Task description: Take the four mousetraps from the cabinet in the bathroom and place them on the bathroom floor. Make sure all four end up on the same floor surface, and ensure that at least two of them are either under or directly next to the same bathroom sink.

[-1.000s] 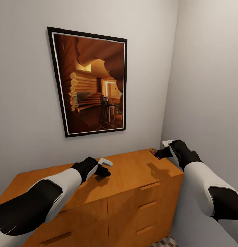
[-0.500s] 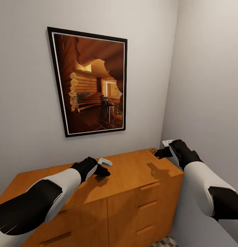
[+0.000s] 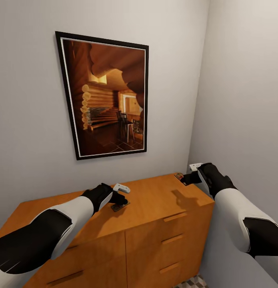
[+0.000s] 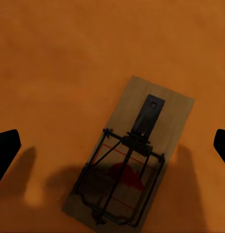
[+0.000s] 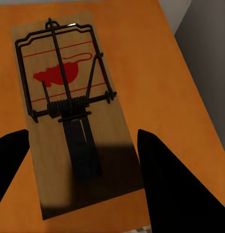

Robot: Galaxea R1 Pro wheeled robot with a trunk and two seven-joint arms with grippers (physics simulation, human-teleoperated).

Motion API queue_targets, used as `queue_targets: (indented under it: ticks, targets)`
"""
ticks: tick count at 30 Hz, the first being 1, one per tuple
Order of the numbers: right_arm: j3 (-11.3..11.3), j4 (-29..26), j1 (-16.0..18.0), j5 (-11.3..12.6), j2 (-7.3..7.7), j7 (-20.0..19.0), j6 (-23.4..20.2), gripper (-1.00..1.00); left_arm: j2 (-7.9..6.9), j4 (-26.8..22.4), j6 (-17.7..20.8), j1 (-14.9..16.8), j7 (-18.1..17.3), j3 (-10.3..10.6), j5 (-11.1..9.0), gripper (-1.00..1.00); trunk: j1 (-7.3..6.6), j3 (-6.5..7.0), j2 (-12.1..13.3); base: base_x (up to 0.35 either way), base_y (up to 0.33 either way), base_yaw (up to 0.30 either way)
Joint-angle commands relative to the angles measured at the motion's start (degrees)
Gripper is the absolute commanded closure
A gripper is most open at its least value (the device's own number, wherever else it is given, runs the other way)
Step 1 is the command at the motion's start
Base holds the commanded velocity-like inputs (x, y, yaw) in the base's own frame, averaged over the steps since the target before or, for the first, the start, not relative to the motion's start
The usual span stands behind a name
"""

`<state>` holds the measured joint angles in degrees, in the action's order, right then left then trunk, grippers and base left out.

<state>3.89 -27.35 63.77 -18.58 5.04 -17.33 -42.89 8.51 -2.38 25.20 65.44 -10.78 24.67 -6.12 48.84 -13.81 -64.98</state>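
Two mousetraps lie flat on the orange-brown cabinet. One mousetrap sits near the middle of the top, directly under my left gripper. That gripper is open, its fingertips spread wide on either side of the trap, and it holds nothing. The other mousetrap rests at the cabinet's far right corner. My right gripper is open, with its dark fingers flanking the trap's near end.
A large framed picture hangs on the wall behind the cabinet. The side wall stands close to the right arm. Drawer fronts with bar handles face me. A patch of patterned floor tile shows at the bottom.
The left gripper has shifted very slightly over its mousetrap, so a bit more of the trap shows. The right arm has not moved.
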Motion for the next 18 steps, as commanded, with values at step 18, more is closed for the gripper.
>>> queue_targets:
  ticks: [18]
  targets:
    - [0.3, 0.0, 0.0, -0.6, -0.04, -0.4, -0.2, 1.00, -0.03, 0.8, -0.2, 0.0, 0.2, 0.5, -0.6, -1.00, 0.01, -0.08, -0.1, 0.000, 0.000, 0.000]
